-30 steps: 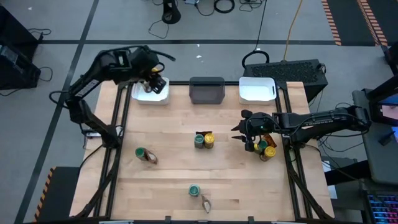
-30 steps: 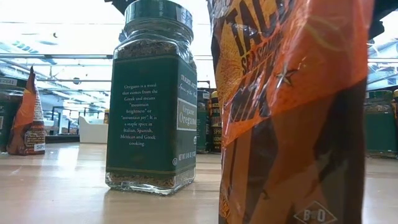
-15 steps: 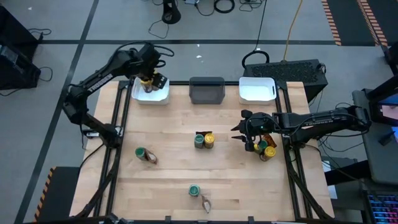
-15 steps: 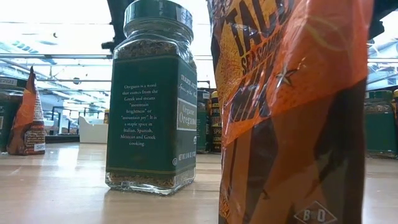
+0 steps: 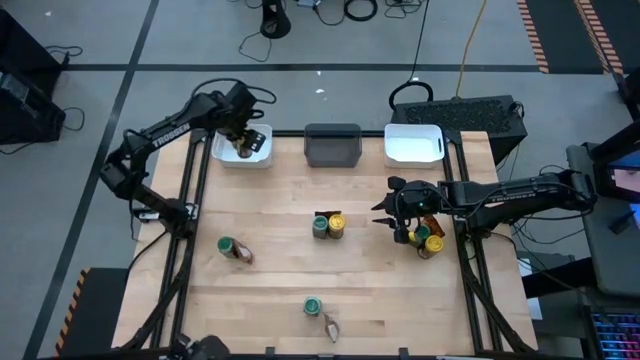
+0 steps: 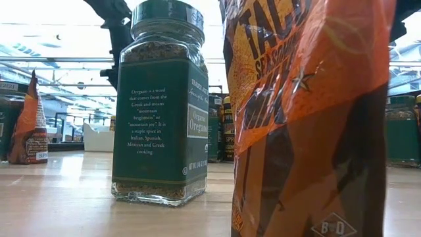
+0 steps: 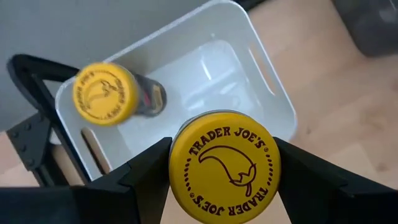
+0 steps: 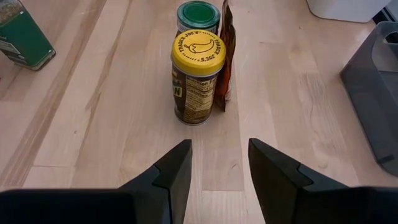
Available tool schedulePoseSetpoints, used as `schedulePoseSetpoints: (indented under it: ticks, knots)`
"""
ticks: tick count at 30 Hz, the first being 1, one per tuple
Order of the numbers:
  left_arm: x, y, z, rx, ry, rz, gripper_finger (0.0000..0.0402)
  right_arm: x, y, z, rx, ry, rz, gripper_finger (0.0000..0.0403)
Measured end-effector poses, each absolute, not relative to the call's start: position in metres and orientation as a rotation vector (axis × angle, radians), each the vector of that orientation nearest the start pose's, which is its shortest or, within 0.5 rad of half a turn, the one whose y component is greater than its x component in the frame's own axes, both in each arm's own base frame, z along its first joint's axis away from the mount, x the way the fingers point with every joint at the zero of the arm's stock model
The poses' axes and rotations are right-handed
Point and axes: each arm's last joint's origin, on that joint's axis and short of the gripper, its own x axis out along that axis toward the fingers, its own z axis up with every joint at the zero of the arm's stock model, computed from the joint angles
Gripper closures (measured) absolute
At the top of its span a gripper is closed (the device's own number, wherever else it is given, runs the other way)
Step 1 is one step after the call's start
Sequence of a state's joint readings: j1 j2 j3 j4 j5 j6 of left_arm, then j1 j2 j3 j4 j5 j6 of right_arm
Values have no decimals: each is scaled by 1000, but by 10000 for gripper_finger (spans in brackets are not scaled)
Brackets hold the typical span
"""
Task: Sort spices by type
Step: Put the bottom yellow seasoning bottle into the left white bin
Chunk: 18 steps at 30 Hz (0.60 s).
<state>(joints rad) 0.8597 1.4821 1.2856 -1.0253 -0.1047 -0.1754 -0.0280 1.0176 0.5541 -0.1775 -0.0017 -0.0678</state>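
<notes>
My left gripper (image 5: 243,143) hangs over the left white bin (image 5: 262,158), shut on a jar with a yellow lid (image 7: 225,167). A second yellow-lidded jar (image 7: 104,93) stands inside that bin (image 7: 261,74). At mid-table, a yellow-lidded jar (image 8: 198,74), a green-lidded jar (image 8: 198,14) and an orange packet (image 8: 225,56) stand together (image 5: 329,225). My right gripper (image 8: 219,146) (image 5: 381,214) waits open, right of that group, with nothing between its fingers. My left gripper pinches the jar between its two fingers (image 7: 149,168), one on each side at the height of the yellow lid's rim (image 7: 177,163). The fingers come from above, slanting down. The jar stays upright, lid up, over the bin; the lid hides its body and base.
A dark grey bin (image 5: 332,145) and another white bin (image 5: 414,143) line the far edge. A green-lidded jar (image 5: 227,245) with a packet (image 5: 243,256) stands at the left, another pair (image 5: 313,305) at the near edge. Yellow-lidded jars (image 5: 428,242) stand under my right arm.
My left gripper has sunk toward the left white bin with the yellow-lidded jar still held, the arm swinging and the wrist turning as it went. My right arm has kept still.
</notes>
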Motion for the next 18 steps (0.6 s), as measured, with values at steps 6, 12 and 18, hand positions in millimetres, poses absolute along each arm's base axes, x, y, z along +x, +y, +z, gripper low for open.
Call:
schedulePoseSetpoints:
  ticks: [6,12,18]
  knots:
    - [162,210,290,-609,1075,975,150,205,-6,214,-56,642,-4,261]
    - [141,198,284,-636,1009,984,150,205,-6,215,-56,636,-5,261]
    - [129,199,273,-633,979,1002,149,207,-6,218,-54,596,-8,261]
